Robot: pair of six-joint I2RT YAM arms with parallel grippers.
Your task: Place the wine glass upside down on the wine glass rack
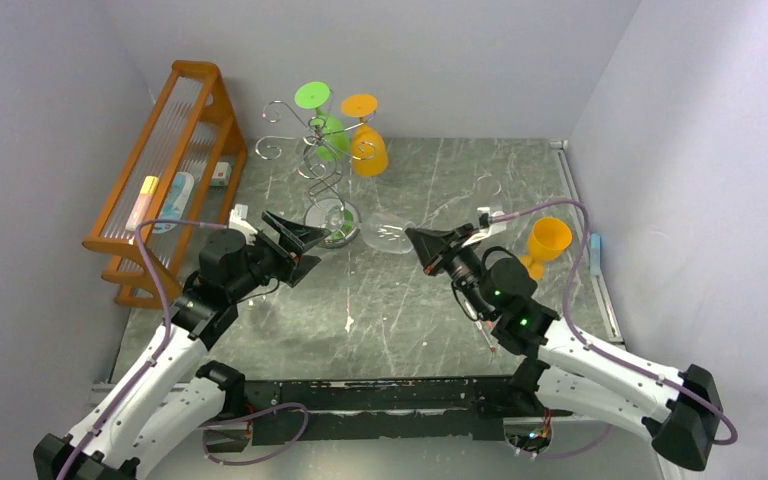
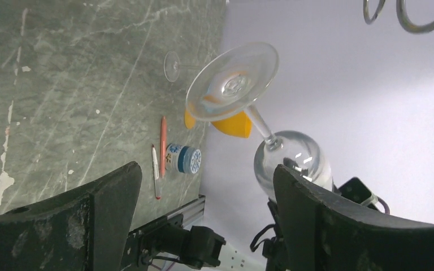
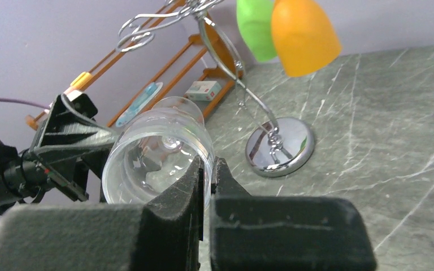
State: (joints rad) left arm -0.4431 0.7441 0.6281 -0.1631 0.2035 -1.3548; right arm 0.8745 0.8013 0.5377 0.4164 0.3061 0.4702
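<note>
The wine glass (image 3: 155, 149) is held sideways between the arms, near the wine glass rack (image 1: 322, 150). Your right gripper (image 3: 208, 166) is pinched tight on its rim alone, and your left gripper (image 2: 206, 175) gapes wide and empty. That thin hold could slip or twist as you upend it, or you could knock the orange glass (image 1: 369, 152) hanging there.

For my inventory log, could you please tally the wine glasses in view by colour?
Green: 1, the green glass on the wine glass rack.
Orange: 2, the hung orange glass and the standing orange glass.
Clear: 2, the held clear glass in the jaws of the right gripper, and the second clear glass.
Total: 5.
</note>
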